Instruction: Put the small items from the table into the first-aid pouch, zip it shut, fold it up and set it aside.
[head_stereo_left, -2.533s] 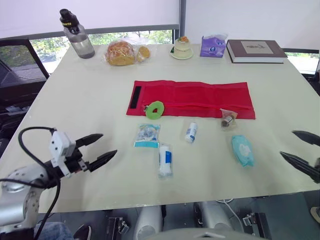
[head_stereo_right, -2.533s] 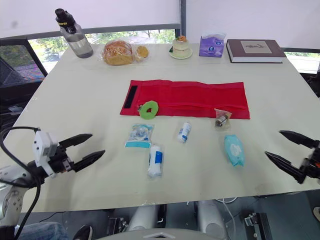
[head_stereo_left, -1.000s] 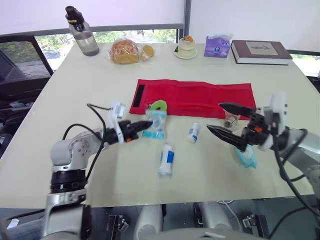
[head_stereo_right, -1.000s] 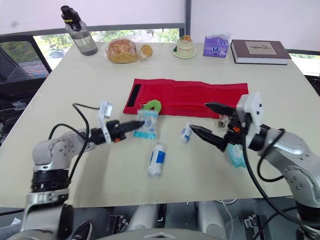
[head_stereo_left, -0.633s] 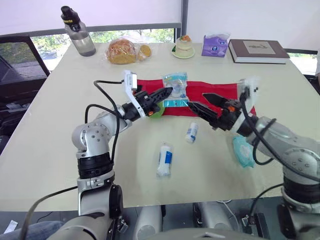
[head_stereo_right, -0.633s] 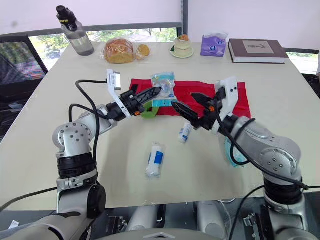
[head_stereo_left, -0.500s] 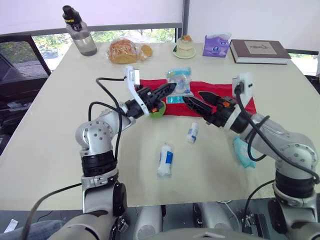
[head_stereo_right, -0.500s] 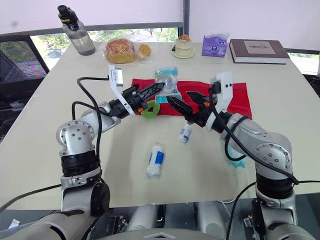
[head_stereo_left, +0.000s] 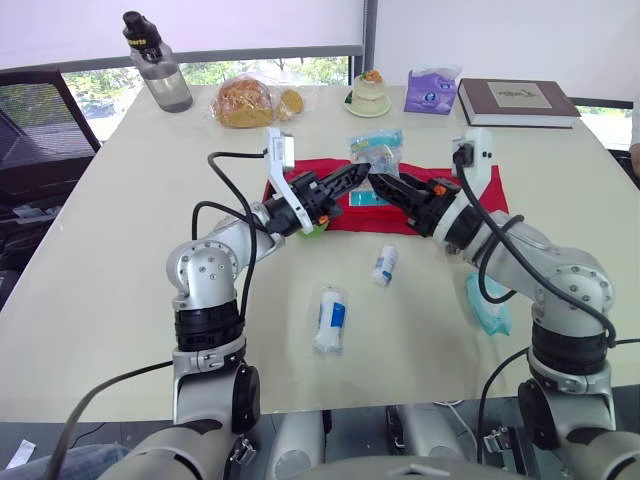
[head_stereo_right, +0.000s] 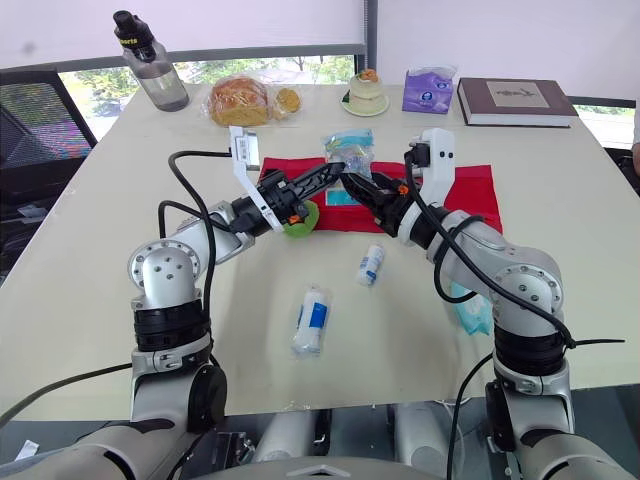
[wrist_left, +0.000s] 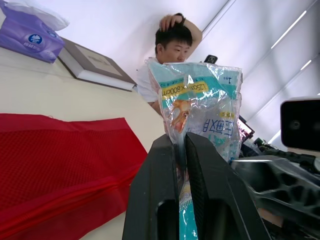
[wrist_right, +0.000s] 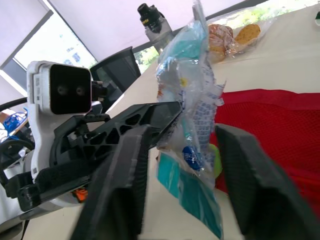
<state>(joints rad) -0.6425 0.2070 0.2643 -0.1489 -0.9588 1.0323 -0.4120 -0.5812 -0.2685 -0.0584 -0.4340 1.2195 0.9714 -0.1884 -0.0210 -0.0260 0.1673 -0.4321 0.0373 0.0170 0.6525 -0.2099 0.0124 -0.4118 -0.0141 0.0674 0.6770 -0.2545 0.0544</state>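
Left eye view: your left claw (head_stereo_left: 362, 174) is pinched tight on the packet (head_stereo_left: 377, 152) and holds it up over the middle of the pouch (head_stereo_left: 497, 190), which lies flat on the table (head_stereo_left: 130, 210). That claw meets the packet from 8 o'clock. Your right claw (head_stereo_left: 384, 184) comes in from 4 o'clock, half open, with its tips at the packet's lower edge. The vial (head_stereo_left: 383, 265) lies at 6 o'clock of the packet, the roll (head_stereo_left: 330, 318) at 7 o'clock and the wipes (head_stereo_left: 484, 300) at 4 o'clock, all off the pouch.

Left wrist view: the left claw (wrist_left: 180, 142) has both fingers pressed together on the packet (wrist_left: 200, 110), which stands upright beyond them, with the pouch (wrist_left: 60, 150) below.

Right wrist view: the right claw (wrist_right: 182, 130) is half open, one finger on each side of the packet (wrist_right: 192, 100). You cannot tell whether either finger touches it. The left claw (wrist_right: 167, 114) grips the packet from the left side, above the pouch (wrist_right: 265, 115).
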